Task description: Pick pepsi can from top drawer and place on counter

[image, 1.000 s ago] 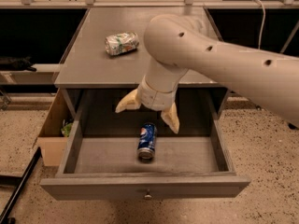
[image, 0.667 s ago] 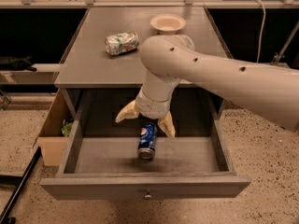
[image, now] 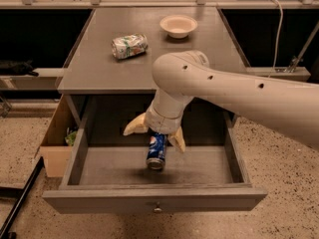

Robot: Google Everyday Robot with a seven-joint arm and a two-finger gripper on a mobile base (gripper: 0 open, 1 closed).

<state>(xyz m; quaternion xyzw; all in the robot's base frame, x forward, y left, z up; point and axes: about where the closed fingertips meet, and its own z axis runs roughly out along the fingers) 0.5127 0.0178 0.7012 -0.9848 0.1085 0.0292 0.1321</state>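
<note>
The pepsi can [image: 156, 152] lies on the floor of the open top drawer [image: 99, 197], its silver end toward the camera. My gripper [image: 153, 139] hangs from the big white arm [image: 224, 91] inside the drawer, right over the can's far end. Its two tan fingers [image: 135, 125] are spread open, one on each side of the can; I cannot tell whether they touch it. The grey counter [image: 94, 68] is the top above the drawer.
A dented green-and-white can [image: 129, 45] and a small pale bowl [image: 178, 25] sit on the counter. A tan cardboard box [image: 56, 146] stands left of the drawer. A small knob [image: 157, 209] is on the drawer front. A black bar [image: 17, 203] lies on the floor at the lower left.
The gripper has come down and slightly left over the can, its fingers now straddling the can's far end. The can has not moved.
</note>
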